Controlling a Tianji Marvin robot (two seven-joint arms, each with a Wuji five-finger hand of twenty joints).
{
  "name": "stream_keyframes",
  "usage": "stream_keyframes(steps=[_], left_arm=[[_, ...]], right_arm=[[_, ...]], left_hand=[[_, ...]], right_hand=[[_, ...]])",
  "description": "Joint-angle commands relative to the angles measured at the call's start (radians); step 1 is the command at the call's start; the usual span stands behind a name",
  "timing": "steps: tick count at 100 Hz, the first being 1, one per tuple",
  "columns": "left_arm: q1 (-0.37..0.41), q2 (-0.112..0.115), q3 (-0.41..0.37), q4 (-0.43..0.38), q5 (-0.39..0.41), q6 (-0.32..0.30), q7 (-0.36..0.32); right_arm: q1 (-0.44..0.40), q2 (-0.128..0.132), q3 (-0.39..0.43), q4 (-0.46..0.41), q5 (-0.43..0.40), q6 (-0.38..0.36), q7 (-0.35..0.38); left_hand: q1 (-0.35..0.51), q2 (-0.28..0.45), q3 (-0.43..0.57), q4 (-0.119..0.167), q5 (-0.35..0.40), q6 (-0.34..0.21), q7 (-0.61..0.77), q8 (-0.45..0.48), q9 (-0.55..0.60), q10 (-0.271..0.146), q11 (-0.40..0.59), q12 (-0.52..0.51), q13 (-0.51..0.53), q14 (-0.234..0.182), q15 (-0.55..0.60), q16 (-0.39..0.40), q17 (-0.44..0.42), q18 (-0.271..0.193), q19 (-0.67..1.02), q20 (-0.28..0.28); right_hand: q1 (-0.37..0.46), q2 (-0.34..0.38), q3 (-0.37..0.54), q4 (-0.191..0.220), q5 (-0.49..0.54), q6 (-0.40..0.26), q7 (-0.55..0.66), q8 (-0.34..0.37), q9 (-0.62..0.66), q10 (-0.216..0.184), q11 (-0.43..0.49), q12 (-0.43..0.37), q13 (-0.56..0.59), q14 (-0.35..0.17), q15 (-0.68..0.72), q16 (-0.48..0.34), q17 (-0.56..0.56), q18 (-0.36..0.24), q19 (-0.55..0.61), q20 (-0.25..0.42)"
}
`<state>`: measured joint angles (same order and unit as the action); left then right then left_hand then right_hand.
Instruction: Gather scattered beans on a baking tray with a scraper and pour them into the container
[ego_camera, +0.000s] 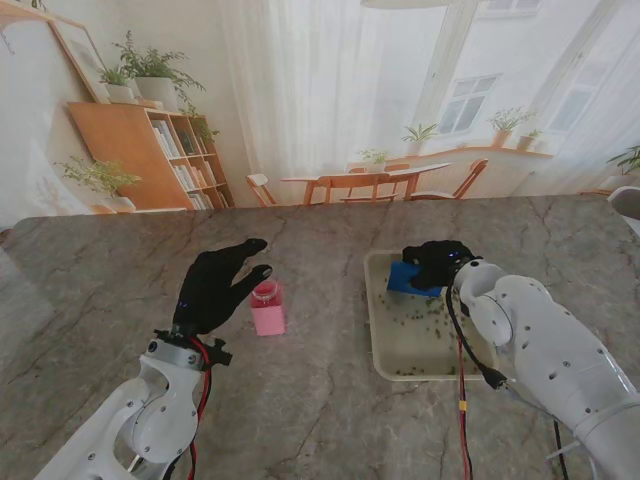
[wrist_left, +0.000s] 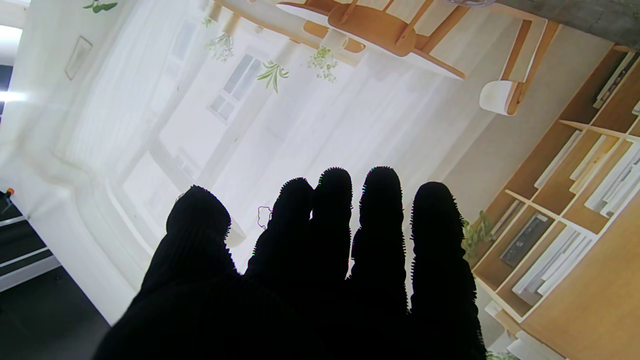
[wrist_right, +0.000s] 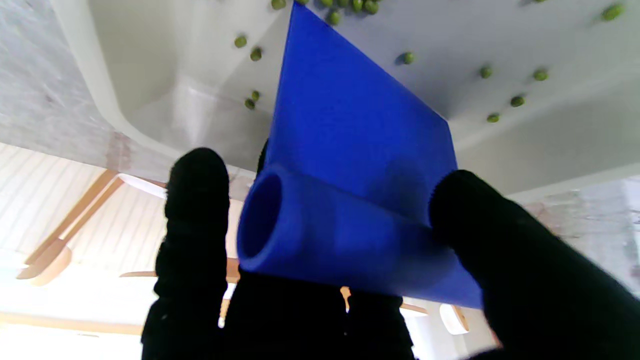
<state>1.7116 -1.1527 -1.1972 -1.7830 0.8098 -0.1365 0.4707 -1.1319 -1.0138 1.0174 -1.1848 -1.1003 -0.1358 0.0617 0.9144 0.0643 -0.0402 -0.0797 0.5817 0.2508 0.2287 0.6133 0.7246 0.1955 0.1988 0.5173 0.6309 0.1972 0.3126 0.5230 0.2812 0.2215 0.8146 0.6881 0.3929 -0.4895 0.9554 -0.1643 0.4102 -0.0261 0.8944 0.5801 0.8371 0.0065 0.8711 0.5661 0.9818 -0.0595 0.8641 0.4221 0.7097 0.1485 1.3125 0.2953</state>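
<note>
Blue scraper (wrist_right: 350, 165) gripped by right hand (ego_camera: 437, 262), wrist view resolves green beans (wrist_right: 517, 101), left hand (ego_camera: 215, 288) released

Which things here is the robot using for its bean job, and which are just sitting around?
For the job:
- blue scraper, held by the right hand
- baking tray
- green beans scattered in the tray
- pink container, next to the open left hand

Just sitting around:
- bookshelf, chairs and plants in the backdrop picture
</note>
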Motion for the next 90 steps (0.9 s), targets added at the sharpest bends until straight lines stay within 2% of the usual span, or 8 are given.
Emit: stream_keyframes(steps=[1, 10, 13, 16, 19, 32, 50, 90], left_arm=[[0.007, -0.004, 0.002, -0.005, -0.003, 0.0, -0.004], [0.008, -0.004, 0.002, -0.006, -0.006, 0.0, -0.009], [0.008, -0.004, 0.002, -0.007, -0.007, -0.001, -0.011], [0.009, -0.004, 0.001, -0.007, -0.008, -0.001, -0.012], [0.009, -0.004, 0.001, -0.007, -0.008, -0.001, -0.012], [0.01, -0.003, 0.001, -0.009, -0.006, 0.002, -0.014], [0.012, -0.003, -0.001, -0.011, -0.007, 0.009, -0.016], [0.01, -0.002, 0.0, -0.011, -0.006, 0.013, -0.024]], right_arm=[[0.02, 0.004, -0.007, 0.009, -0.002, -0.021, 0.01], [0.042, 0.006, -0.025, 0.026, -0.004, -0.048, 0.003], [0.05, 0.007, -0.032, 0.034, -0.007, -0.06, -0.001], [0.058, 0.009, -0.04, 0.043, -0.01, -0.072, -0.007], [0.067, 0.01, -0.049, 0.054, -0.011, -0.084, -0.013], [0.101, 0.011, -0.088, 0.104, 0.003, -0.127, -0.047], [0.118, 0.01, -0.11, 0.137, 0.005, -0.139, -0.097], [0.14, 0.008, -0.12, 0.156, -0.025, -0.094, -0.163]], left_hand=[[0.034, 0.025, -0.005, 0.035, 0.019, -0.01, -0.001, 0.006, 0.011, -0.022, -0.002, 0.008, 0.015, 0.002, 0.006, 0.008, 0.001, -0.002, 0.02, 0.009], [0.034, 0.025, -0.005, 0.035, 0.02, -0.008, -0.001, 0.006, 0.012, -0.02, -0.002, 0.007, 0.016, 0.003, 0.006, 0.008, 0.0, 0.0, 0.019, 0.009], [0.033, 0.024, -0.006, 0.035, 0.022, -0.008, 0.0, 0.006, 0.013, -0.019, -0.002, 0.008, 0.016, 0.004, 0.007, 0.008, 0.0, 0.001, 0.019, 0.009], [0.034, 0.026, -0.005, 0.035, 0.021, -0.008, -0.001, 0.006, 0.012, -0.02, -0.003, 0.007, 0.015, 0.004, 0.006, 0.008, 0.0, 0.002, 0.02, 0.009], [0.034, 0.025, -0.005, 0.035, 0.021, -0.009, -0.001, 0.005, 0.013, -0.02, -0.003, 0.007, 0.017, 0.003, 0.007, 0.009, 0.001, 0.001, 0.02, 0.009], [0.033, 0.027, -0.006, 0.035, 0.02, -0.008, -0.002, 0.005, 0.012, -0.019, -0.004, 0.007, 0.016, 0.004, 0.007, 0.009, -0.001, 0.001, 0.019, 0.009], [0.034, 0.028, -0.006, 0.035, 0.02, -0.009, -0.002, 0.004, 0.011, -0.019, -0.005, 0.006, 0.016, 0.002, 0.008, 0.01, 0.0, 0.0, 0.019, 0.009], [0.034, 0.031, -0.006, 0.035, 0.019, -0.009, -0.003, 0.003, 0.006, -0.021, -0.007, 0.004, 0.016, 0.001, 0.009, 0.011, -0.001, -0.001, 0.019, 0.009]], right_hand=[[-0.008, 0.026, 0.001, 0.057, -0.017, 0.033, -0.063, -0.002, 0.018, 0.013, -0.022, -0.016, 0.031, -0.003, 0.015, 0.009, 0.018, 0.008, 0.027, 0.019], [0.059, 0.05, 0.002, 0.066, 0.021, 0.0, -0.112, 0.016, 0.059, -0.003, -0.046, -0.032, 0.059, -0.013, 0.01, 0.0, 0.043, -0.004, 0.035, 0.014], [0.099, 0.054, -0.001, 0.049, 0.035, -0.022, -0.118, 0.015, 0.074, -0.008, -0.06, -0.039, 0.07, -0.017, 0.006, -0.004, 0.054, -0.009, 0.04, 0.013], [0.177, 0.04, -0.007, -0.014, 0.05, -0.063, -0.059, -0.054, 0.109, -0.019, -0.084, -0.041, 0.092, -0.027, 0.002, -0.012, 0.076, -0.023, 0.049, 0.003], [0.239, 0.03, -0.013, -0.042, 0.061, -0.09, 0.016, -0.121, 0.138, -0.027, -0.101, -0.04, 0.113, -0.037, 0.0, -0.014, 0.092, -0.034, 0.055, -0.005], [0.383, 0.027, 0.009, -0.058, 0.176, -0.196, 0.14, -0.217, 0.223, -0.039, -0.129, -0.034, 0.191, -0.097, -0.011, -0.019, 0.176, -0.111, 0.061, -0.028], [0.416, 0.044, 0.005, -0.073, 0.244, -0.234, 0.16, -0.262, 0.23, -0.045, -0.161, -0.025, 0.207, -0.106, -0.062, -0.031, 0.219, -0.135, 0.004, -0.048], [0.428, 0.061, -0.009, -0.076, 0.224, -0.217, 0.205, -0.337, 0.187, -0.056, -0.149, -0.055, 0.191, -0.108, -0.084, -0.024, 0.233, -0.154, -0.049, -0.065]])
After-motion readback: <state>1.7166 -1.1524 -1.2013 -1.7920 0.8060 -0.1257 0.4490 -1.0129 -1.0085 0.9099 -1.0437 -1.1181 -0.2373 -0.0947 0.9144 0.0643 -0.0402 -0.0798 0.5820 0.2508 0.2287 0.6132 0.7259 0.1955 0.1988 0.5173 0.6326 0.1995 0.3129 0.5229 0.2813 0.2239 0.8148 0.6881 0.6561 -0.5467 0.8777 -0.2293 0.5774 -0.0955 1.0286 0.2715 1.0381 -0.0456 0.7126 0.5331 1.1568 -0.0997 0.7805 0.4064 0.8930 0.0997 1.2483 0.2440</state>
